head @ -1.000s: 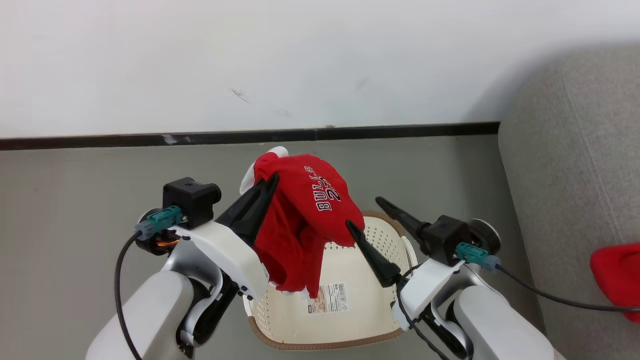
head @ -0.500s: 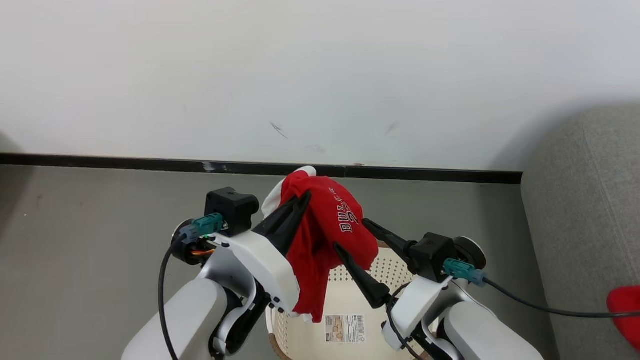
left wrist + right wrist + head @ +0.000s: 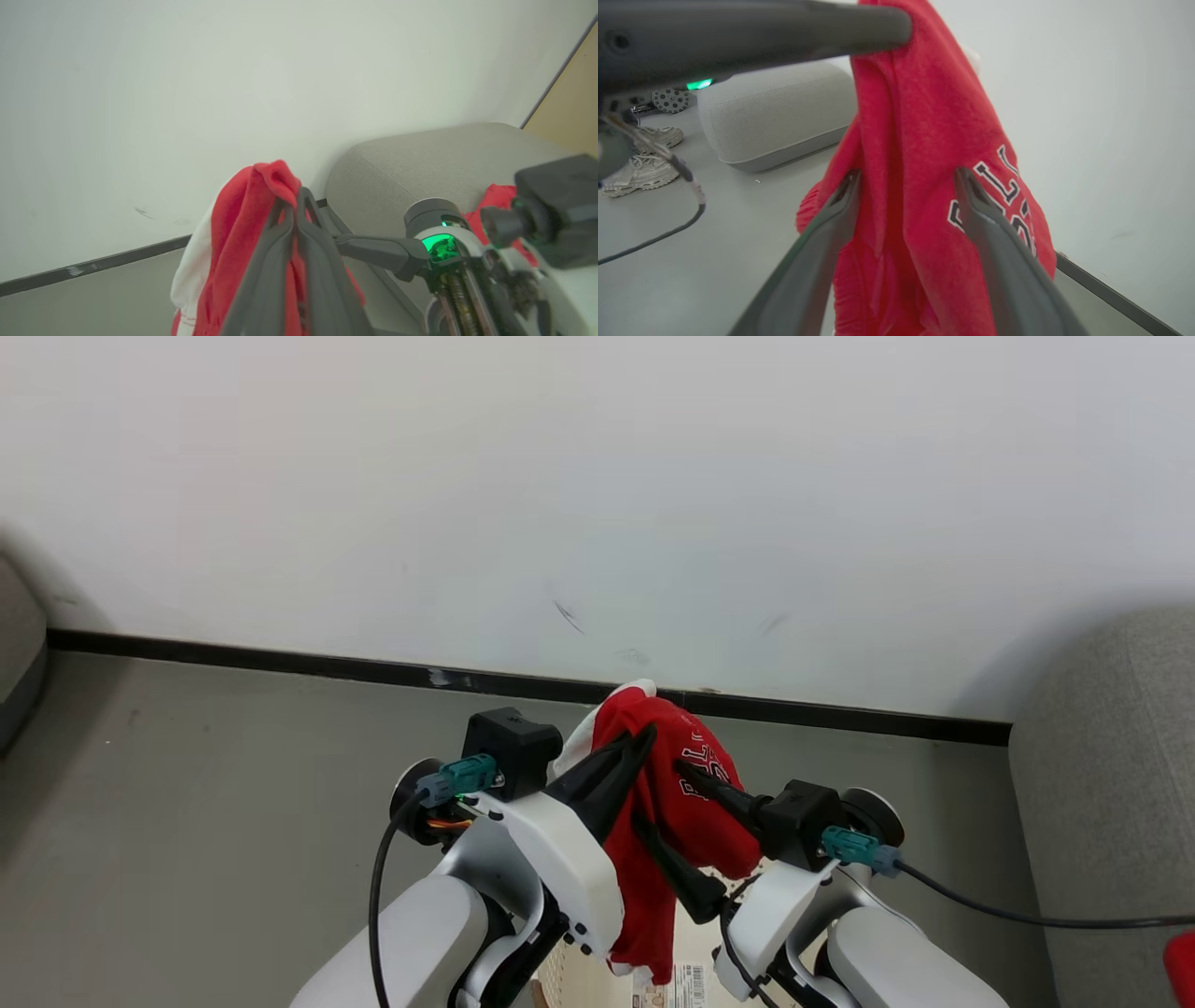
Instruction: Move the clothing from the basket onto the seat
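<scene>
The left tool [image 3: 642, 739] was pinched tight on the top of the red jersey [image 3: 691, 812]. The jersey hung long, from 12 o'clock down to 6 o'clock, over the basket [image 3: 560, 982]. The right tool [image 3: 661, 795] was wide open by the cloth. The sofa [image 3: 1111, 784] sat at 3 o'clock.

Around the hanging jersey [image 3: 695, 835], bare floor [image 3: 233, 775] lies open from 8 to 10 o'clock, until a grey cushion [image 3: 14, 644] at the far edge. The wall [image 3: 597, 504] closes off 12 o'clock, the sofa [image 3: 1111, 784] blocks 3 o'clock, and a floor strip at 2 o'clock is free
</scene>
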Controlling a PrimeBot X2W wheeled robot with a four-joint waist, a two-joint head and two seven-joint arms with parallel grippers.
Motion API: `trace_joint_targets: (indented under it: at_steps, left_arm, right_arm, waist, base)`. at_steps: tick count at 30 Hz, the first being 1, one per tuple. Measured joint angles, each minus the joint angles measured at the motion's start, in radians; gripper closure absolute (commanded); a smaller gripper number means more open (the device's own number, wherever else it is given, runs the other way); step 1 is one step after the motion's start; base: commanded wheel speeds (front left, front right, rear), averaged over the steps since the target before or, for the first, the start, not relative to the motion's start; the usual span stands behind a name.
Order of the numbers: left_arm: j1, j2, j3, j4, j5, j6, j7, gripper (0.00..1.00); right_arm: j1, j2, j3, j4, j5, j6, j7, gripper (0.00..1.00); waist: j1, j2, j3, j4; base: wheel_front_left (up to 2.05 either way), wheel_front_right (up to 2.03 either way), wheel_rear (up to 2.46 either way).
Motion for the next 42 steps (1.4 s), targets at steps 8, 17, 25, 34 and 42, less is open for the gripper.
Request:
trace_joint_targets:
  at_steps: [8,17,25,34,42]
  left_arm:
    - [0.000,-0.006,-0.029,-0.016,0.000,0.000,0.023,1.00]
    - [0.001,-0.012,-0.047,-0.026,-0.011,0.000,0.048,1.00]
    - [0.008,-0.013,-0.054,-0.042,-0.011,0.019,0.057,0.74]
    - [0.013,-0.006,-0.033,-0.056,-0.010,0.037,0.049,0.00]
    - [0.048,0.016,-0.029,-0.063,-0.009,0.041,0.028,0.00]
  right_arm:
    - [0.000,0.000,-0.030,0.007,-0.017,0.000,0.000,0.00]
    - [0.027,0.000,-0.055,0.016,-0.040,0.000,0.000,1.00]
    - [0.047,0.002,-0.070,0.019,-0.011,0.000,-0.006,1.00]
    - [0.063,0.002,-0.120,0.015,-0.014,0.000,-0.005,1.00]
    - [0.063,0.002,-0.194,0.006,-0.052,0.000,-0.005,1.00]
  waist:
    - [0.0000,0.0000,-0.025,0.026]
    - [0.0000,0.0000,-0.048,0.045]
    - [0.0000,0.0000,-0.054,0.052]
    - [0.0000,0.0000,-0.047,0.043]
    - [0.0000,0.0000,-0.045,0.019]
  base:
    - [0.00,0.00,0.00]
    - [0.00,0.00,0.00]
    - [0.00,0.00,0.00]
    - [0.00,0.00,0.00]
    - [0.00,0.00,0.00]
